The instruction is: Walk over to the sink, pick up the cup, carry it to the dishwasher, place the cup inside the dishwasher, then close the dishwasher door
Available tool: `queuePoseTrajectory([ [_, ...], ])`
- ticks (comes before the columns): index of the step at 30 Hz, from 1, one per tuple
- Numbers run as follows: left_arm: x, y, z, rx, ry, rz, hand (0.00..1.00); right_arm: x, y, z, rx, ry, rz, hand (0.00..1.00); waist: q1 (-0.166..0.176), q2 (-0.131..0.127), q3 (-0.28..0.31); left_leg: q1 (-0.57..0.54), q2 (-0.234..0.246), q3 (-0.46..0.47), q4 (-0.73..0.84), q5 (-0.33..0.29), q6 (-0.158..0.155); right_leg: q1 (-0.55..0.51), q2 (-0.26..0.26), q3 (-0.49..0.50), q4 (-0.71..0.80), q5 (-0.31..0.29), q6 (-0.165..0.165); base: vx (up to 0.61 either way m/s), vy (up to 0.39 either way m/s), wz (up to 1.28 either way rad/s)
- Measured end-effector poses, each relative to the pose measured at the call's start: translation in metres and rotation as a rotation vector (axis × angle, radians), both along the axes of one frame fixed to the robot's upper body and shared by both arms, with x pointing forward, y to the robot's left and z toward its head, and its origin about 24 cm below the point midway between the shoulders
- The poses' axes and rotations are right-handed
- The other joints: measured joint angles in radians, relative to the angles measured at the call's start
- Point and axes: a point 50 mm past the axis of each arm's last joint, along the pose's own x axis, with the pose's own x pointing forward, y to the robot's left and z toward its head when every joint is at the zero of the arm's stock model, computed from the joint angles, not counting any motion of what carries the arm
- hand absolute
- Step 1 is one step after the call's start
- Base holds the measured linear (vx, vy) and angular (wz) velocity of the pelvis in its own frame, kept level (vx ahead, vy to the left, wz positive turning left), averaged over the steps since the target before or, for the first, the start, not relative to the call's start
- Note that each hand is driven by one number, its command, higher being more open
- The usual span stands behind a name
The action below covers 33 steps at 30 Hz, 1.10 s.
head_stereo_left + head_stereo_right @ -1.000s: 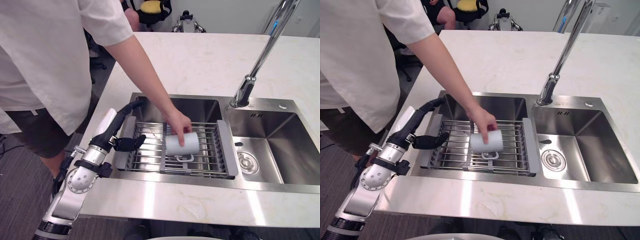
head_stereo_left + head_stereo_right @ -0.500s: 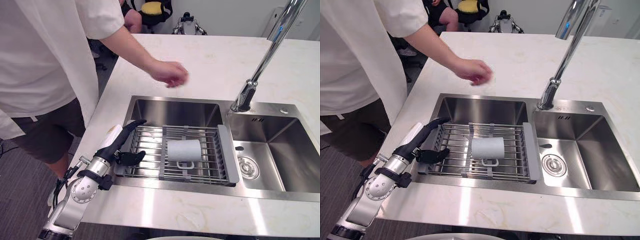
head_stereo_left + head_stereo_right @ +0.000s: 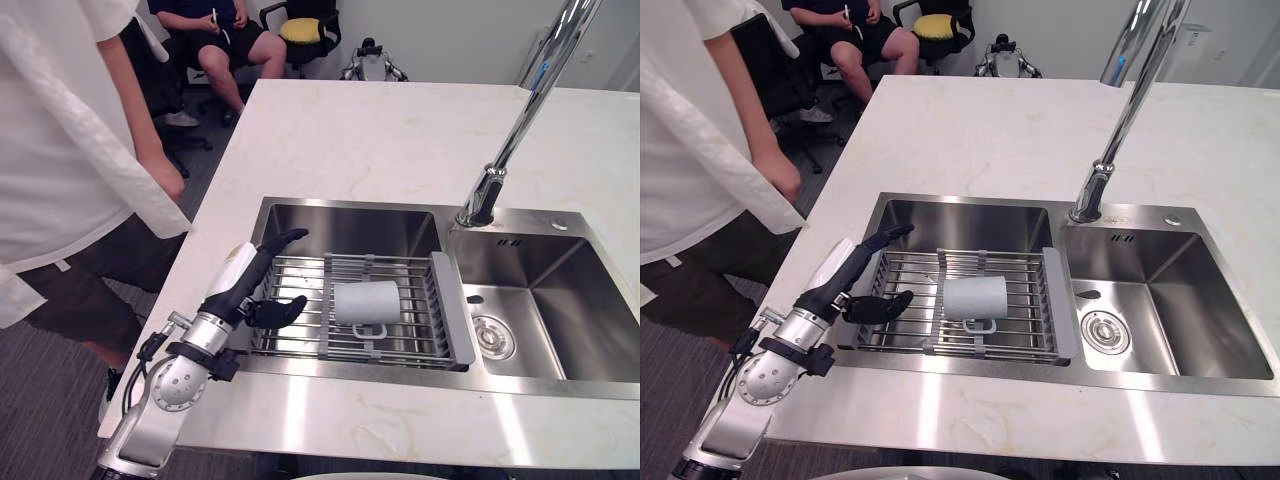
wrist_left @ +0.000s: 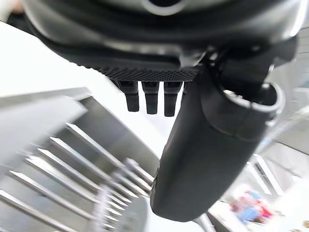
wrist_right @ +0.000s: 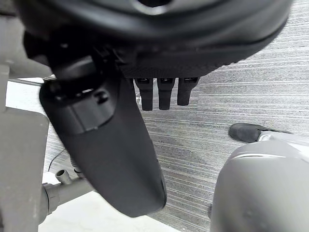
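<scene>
Now | cup (image 3: 366,300) sideways on rack (image 3: 452,312) | left hand (image 3: 252,290) splayed near | faucet (image 3: 520,112) cropped

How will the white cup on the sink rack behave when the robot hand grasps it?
The cup lies sideways on the rack, so a nudge may roll it, though its handle resting on the bars probably limits that. It looks rigid and smooth, perhaps slippery for the left robot hand.

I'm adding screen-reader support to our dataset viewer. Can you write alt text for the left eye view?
A white cup lies on its side on a wire rack across the left basin of a steel sink, handle toward the camera. The robot's left hand hovers open at the rack's left end, apart from the cup; a person stands beside the counter's left edge.
</scene>
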Motion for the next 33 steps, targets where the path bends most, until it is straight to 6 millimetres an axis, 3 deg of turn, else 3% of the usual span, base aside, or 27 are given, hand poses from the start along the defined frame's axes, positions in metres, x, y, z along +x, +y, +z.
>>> queuePoseTrajectory([
  [9,-0.005,-0.028,-0.007,-0.043,0.015,-0.061,0.90,-0.003,0.005,-0.002,0.009,0.018,0.013,0.90,-0.020,0.000,-0.004,0.011,0.003,0.020,0.000,0.003,0.002,-0.003,0.003,0.020,0.005,0.007,0.001,-0.04,-0.003,-0.06],
  [14,-0.006,-0.037,-0.023,0.031,0.063,-0.080,0.90,-0.003,0.012,-0.004,0.028,0.019,0.012,0.90,-0.027,0.001,-0.005,0.021,0.004,0.023,0.000,0.003,0.002,0.000,0.003,0.020,0.004,0.008,0.001,-0.02,-0.006,-0.02],
  [20,0.000,-0.034,-0.048,0.137,0.139,-0.025,0.90,-0.002,0.014,-0.004,0.032,0.020,0.017,0.90,-0.036,0.003,-0.006,0.022,0.005,0.029,0.000,0.003,0.002,0.001,0.004,0.025,-0.007,0.012,0.001,0.00,-0.002,-0.02],
  [33,0.023,-0.032,-0.059,0.308,0.126,0.048,0.90,-0.003,0.018,-0.005,0.044,0.022,0.011,0.90,-0.064,0.019,0.011,0.022,0.022,0.073,-0.001,-0.004,-0.007,-0.008,0.021,0.066,-0.036,0.037,-0.001,-0.01,-0.011,-0.10],
])
